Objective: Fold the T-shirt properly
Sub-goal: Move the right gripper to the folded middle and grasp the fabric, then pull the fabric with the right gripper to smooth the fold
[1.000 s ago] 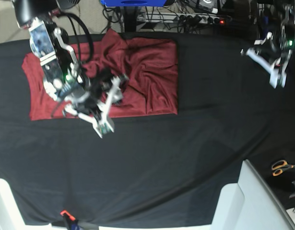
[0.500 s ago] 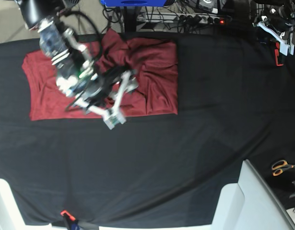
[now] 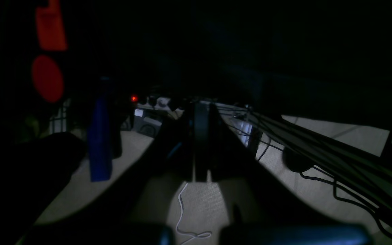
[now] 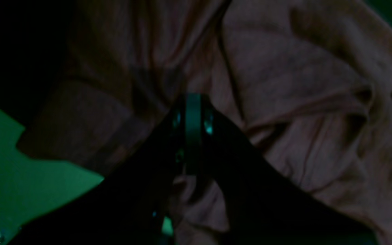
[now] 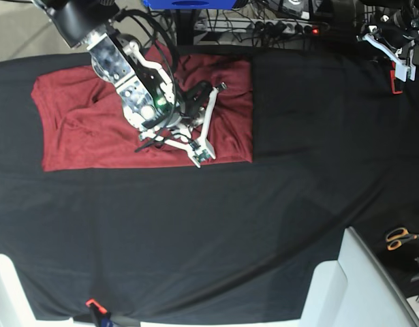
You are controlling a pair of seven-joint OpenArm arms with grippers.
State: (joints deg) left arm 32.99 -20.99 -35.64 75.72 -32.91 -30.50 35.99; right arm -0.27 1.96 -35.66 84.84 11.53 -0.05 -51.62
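Black sheet (image 5: pixel 264 218): 1 T-shirt (image 5: pixel 73 129), 2 claws.

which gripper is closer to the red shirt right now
Right. The right gripper is over the T-shirt; the left gripper sits far off at the black cloth's edge.

We see wide bare black cloth (image 5: pixel 195 231) below and right of the T-shirt (image 5: pixel 73 129), open for passage. The right arm (image 5: pixel 137 85) lies across the shirt's middle. A white block (image 5: pixel 359 286) and scissors (image 5: pixel 402 237) crowd the lower right corner; cables (image 5: pixel 264 27) line the far edge.
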